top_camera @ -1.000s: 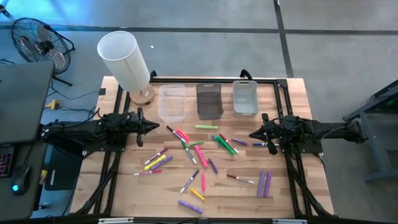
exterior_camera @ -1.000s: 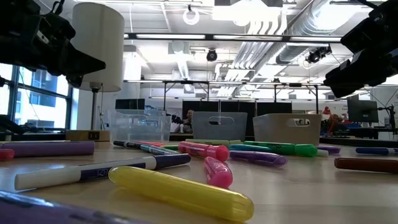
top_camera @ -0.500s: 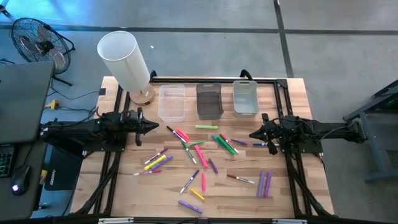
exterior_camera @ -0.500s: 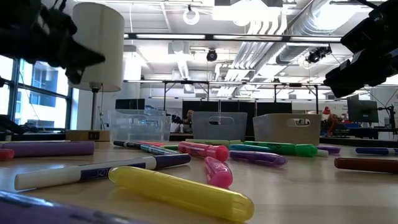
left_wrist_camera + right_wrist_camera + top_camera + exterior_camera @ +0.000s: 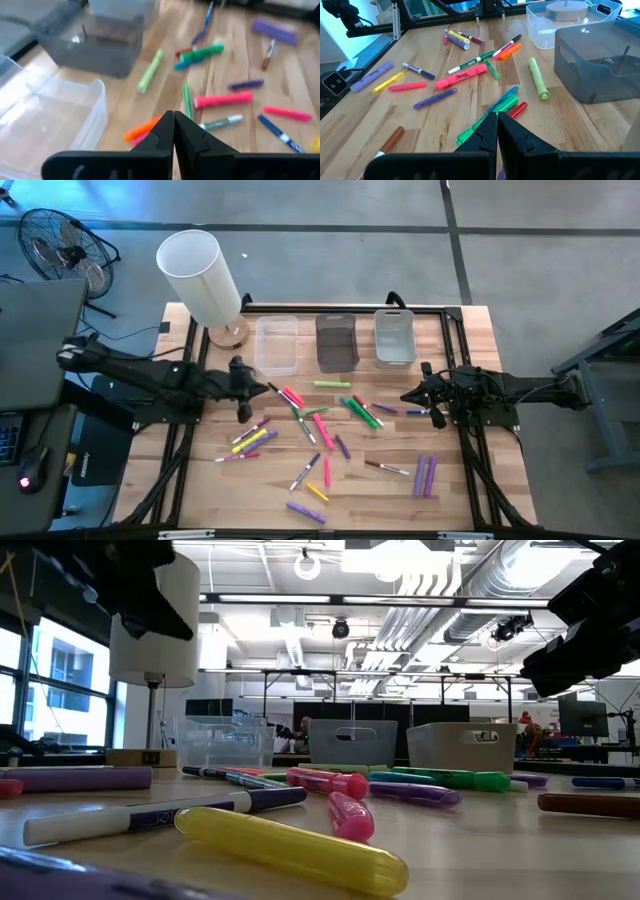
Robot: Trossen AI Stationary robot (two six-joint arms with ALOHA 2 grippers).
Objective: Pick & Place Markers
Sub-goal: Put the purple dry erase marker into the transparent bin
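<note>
Many markers (image 5: 320, 425) in pink, green, yellow, purple and blue lie flat and scattered over the middle of the wooden table (image 5: 470, 490). My left gripper (image 5: 264, 388) is shut and holds nothing. It hangs above the table, just left of the pink and red markers (image 5: 291, 396) and near the clear bin (image 5: 277, 343), tipped downward. In its wrist view its fingers (image 5: 165, 131) meet over an orange marker (image 5: 140, 132). My right gripper (image 5: 404, 396), also shut with nothing in it, waits above the table's right side near the green markers (image 5: 495, 107).
Three bins stand in a row at the far edge: the clear bin, a dark grey one (image 5: 337, 342) and a pale one (image 5: 395, 337). A white cylindrical lamp (image 5: 200, 275) stands at the far left corner. A fan (image 5: 60, 245) is on the floor beyond.
My left gripper has risen and reached toward the table's middle, close to the pink and red markers, and has tipped nose-down. It stays shut. No marker has moved.
</note>
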